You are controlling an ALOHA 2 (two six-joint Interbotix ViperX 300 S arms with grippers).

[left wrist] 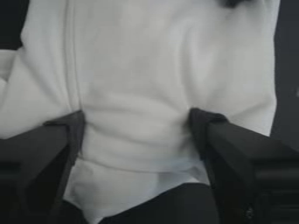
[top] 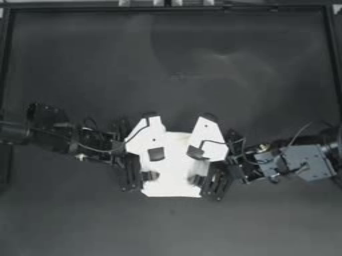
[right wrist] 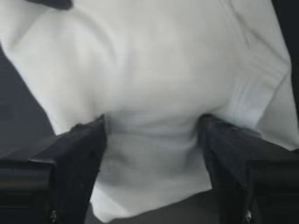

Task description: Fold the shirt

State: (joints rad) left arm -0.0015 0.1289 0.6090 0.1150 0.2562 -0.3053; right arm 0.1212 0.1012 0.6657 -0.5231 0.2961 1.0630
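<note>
The dark desk (top: 167, 60) fills the top view, bare across its far half. On its near middle lies the shirt (top: 175, 165), bunched into a compact white bundle with two flaps sticking up toward the far side, one on each side of the middle.

The left arm reaches in from the left, and the left tool (top: 133, 172) sits at the bundle's left edge. In the left wrist view its two dark jaws stand apart with a thick fold of the shirt (left wrist: 146, 118) pressed between them, the cloth wrinkling where the left tool (left wrist: 137, 127) bites it.

The right arm comes from the right, and the right tool (top: 214, 181) sits at the bundle's right edge. In the right wrist view the right tool (right wrist: 153, 127) likewise pinches a gathered fold of the shirt (right wrist: 152, 78), cloth bulging between both jaws.
</note>
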